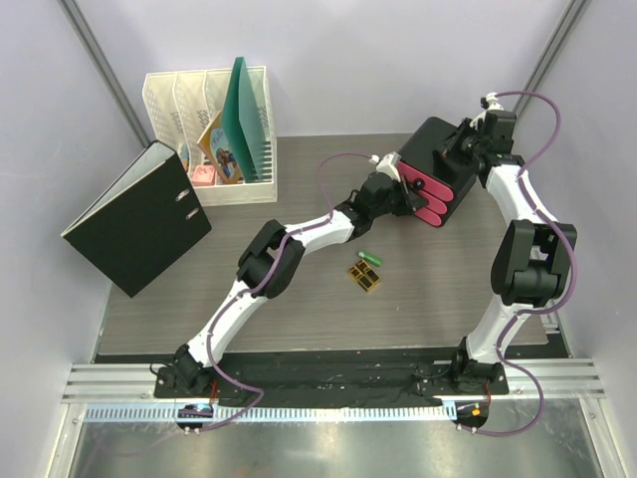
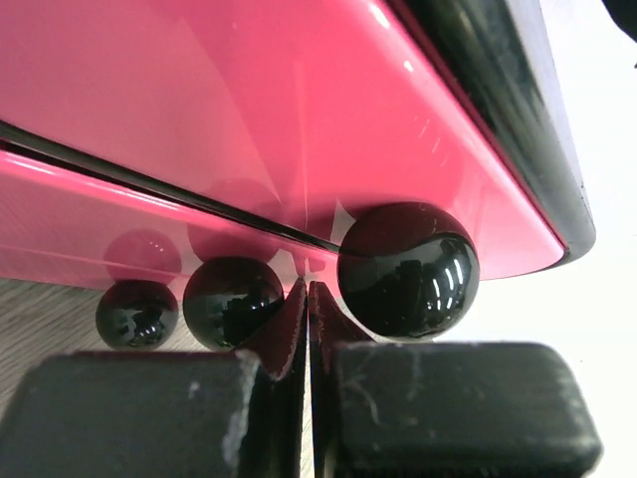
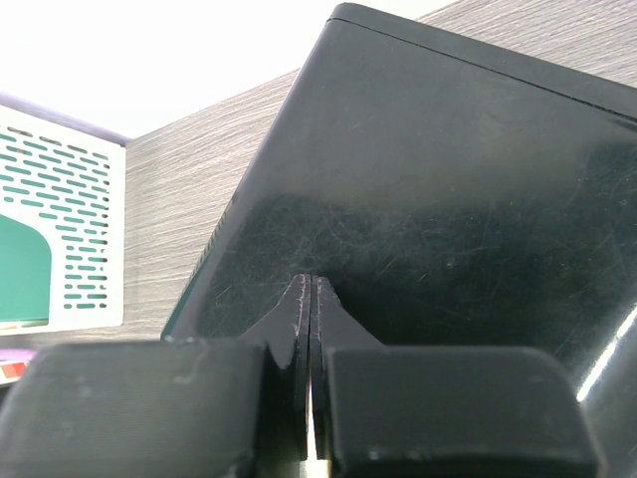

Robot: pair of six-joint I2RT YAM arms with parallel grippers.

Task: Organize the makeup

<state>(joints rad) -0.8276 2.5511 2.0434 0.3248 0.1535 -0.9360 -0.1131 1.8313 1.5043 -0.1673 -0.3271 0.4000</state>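
Left tool, right tool pinched together, flanking box at 1 o'clock; uneven push could tip it.

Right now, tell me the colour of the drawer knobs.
Glossy black knobs on pink drawer fronts, clearest in the left wrist view.

The box is glossy black, with hot-pink drawer fronts and shiny black round knobs. The bench is grey with a fine wood grain. There's a small green tube and gold-and-black cases. The binder is black, the file rack white with slotted holes, and the folder teal. The arms are white and black, their cables purple.
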